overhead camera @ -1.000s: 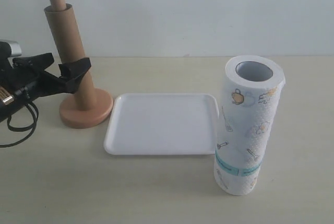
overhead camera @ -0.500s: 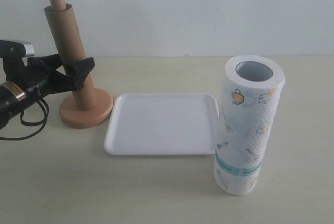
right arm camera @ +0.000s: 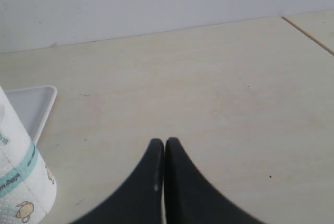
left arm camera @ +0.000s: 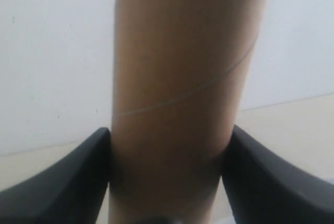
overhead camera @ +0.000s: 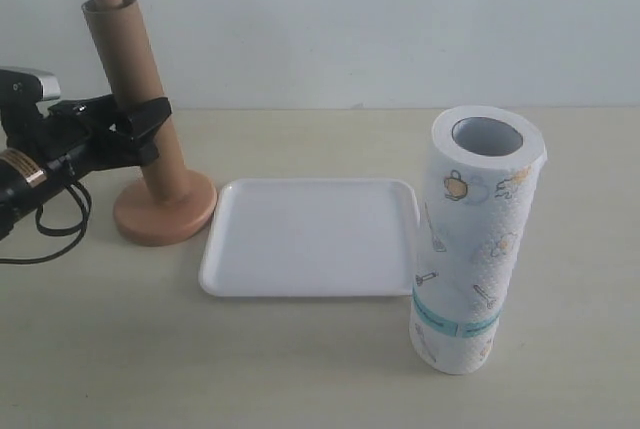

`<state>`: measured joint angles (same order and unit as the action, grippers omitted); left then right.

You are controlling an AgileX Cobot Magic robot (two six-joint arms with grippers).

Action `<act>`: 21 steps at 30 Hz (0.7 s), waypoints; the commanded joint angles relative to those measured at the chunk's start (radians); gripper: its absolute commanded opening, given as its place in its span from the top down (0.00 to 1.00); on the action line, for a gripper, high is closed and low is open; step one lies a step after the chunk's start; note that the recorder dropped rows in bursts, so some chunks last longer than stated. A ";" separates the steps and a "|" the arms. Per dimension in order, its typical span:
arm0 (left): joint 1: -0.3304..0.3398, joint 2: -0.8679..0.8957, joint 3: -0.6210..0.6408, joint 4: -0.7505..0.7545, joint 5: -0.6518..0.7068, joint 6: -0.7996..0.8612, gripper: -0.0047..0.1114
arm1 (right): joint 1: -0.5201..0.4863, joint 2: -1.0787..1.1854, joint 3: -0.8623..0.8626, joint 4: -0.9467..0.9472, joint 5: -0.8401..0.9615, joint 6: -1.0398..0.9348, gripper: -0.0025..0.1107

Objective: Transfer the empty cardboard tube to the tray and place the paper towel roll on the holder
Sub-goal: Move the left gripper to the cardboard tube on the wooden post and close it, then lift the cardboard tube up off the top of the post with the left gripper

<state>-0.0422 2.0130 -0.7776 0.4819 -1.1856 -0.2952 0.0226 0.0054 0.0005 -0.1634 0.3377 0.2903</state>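
Looking at the exterior view, you see the left gripper [overhead camera: 140, 127] closed around the empty cardboard tube [overhead camera: 125, 79] below its middle. The tube stands sleeved over the dowel of the holder [overhead camera: 165, 211]. The tray [overhead camera: 310, 239] lies just beyond the holder base from this gripper. The paper towel roll [overhead camera: 475, 249] stands upright past the tray, well apart from the gripper.

In the left wrist view, both fingers [left arm camera: 78, 182] press against the sides of the empty cardboard tube [left arm camera: 182, 78].

In the right wrist view, the right gripper [right arm camera: 165, 151] is closed with its fingertips touching and grips nothing. The paper towel roll [right arm camera: 18, 182] and a corner of the tray [right arm camera: 31, 104] sit off to one side of it
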 commanded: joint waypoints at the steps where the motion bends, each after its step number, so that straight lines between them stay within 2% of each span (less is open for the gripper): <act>1: -0.002 -0.100 -0.007 -0.003 0.051 -0.010 0.92 | -0.004 -0.005 -0.001 -0.004 -0.009 -0.002 0.98; 4: -0.002 -0.191 -0.007 -0.002 0.102 -0.030 0.92 | -0.004 -0.005 -0.001 -0.004 -0.009 -0.002 0.98; 9: -0.002 -0.339 -0.017 0.001 0.111 -0.048 0.92 | -0.004 -0.005 -0.001 -0.004 -0.009 -0.002 0.98; 21: -0.002 -0.653 -0.201 0.010 0.274 -0.269 0.92 | -0.004 -0.005 -0.001 -0.004 -0.009 -0.002 0.98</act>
<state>-0.0422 1.4095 -0.9371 0.4837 -0.9393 -0.5053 0.0226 0.0054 0.0005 -0.1634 0.3377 0.2903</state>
